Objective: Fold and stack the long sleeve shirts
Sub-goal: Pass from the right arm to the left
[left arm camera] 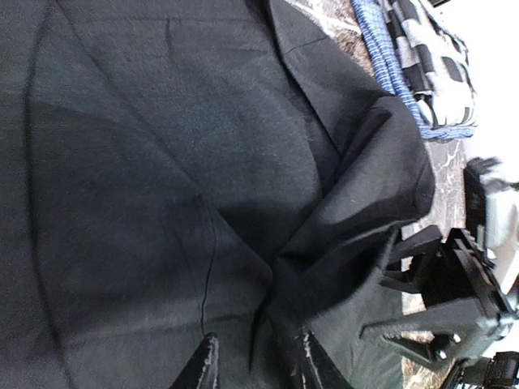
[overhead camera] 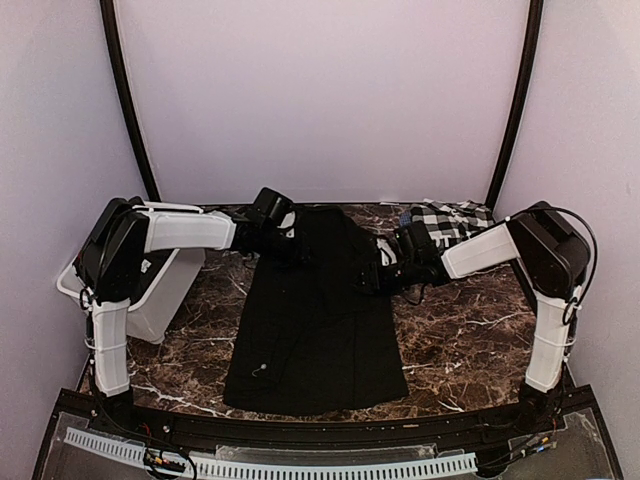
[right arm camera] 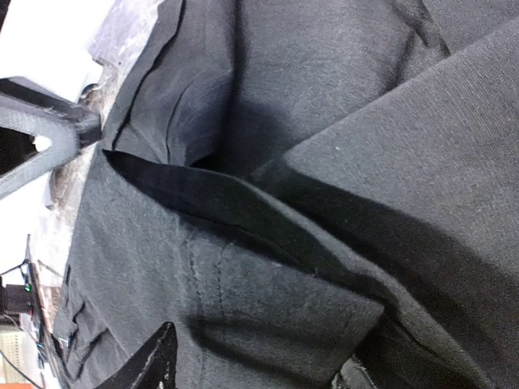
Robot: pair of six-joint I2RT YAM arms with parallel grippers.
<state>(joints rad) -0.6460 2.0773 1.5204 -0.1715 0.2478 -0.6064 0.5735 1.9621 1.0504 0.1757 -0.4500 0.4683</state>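
**Black shirt**: flat at table centre, hem toward 6 o'clock. The far end at 12 o'clock is bunched and partly hidden by both arms.

**Left gripper**: at the shirt's 11 o'clock corner, open over the black cloth. Only the fingertips show.

**Right gripper**: at 1 o'clock, open around a raised fold of the same shirt. Its fingers are cut off by the frame edge.

**Checked shirt**: folded at 2 o'clock on the table, half hidden behind the right arm.

**White bin**: at 9 o'clock, mostly hidden by the left arm.
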